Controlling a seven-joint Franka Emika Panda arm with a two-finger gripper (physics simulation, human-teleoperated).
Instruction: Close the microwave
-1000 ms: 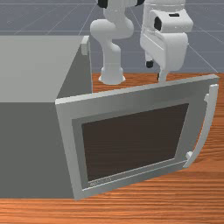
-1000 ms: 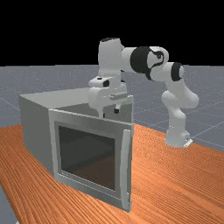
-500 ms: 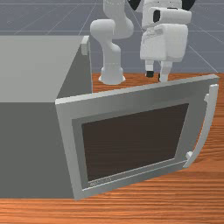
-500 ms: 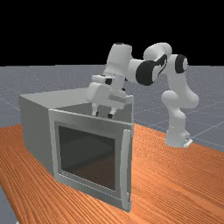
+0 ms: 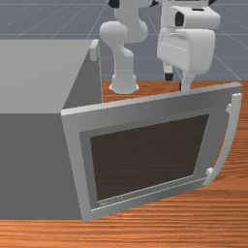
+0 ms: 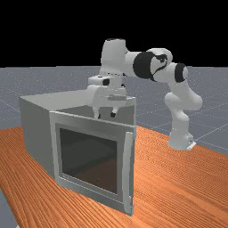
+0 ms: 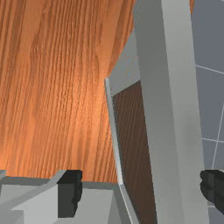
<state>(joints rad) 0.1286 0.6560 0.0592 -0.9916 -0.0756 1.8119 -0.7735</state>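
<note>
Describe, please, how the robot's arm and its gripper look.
The arm is smooth and mostly white, with rounded segments and black sections near some joints. The gripper has a white body with rounded edges and two slim, pale fingers with black tips.

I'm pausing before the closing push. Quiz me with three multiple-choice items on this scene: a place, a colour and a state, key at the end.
1. In the front view, where is the handle on the door?
A) Its left side
B) Its right side
C) Its bottom edge

2. What colour is the door's window?
A) Bright yellow
B) White
C) Dark brown

3. How are the door and the gripper?
A) Door open, gripper open
B) Door shut, gripper open
C) Door open, gripper clamped on the handle

1: B, the curved bar runs down the front view's right side of the door.
2: C, a dark brown panel sits inside the grey frame.
3: A, the door stands out from the microwave body, and the wrist view shows the fingers wide apart.
</note>
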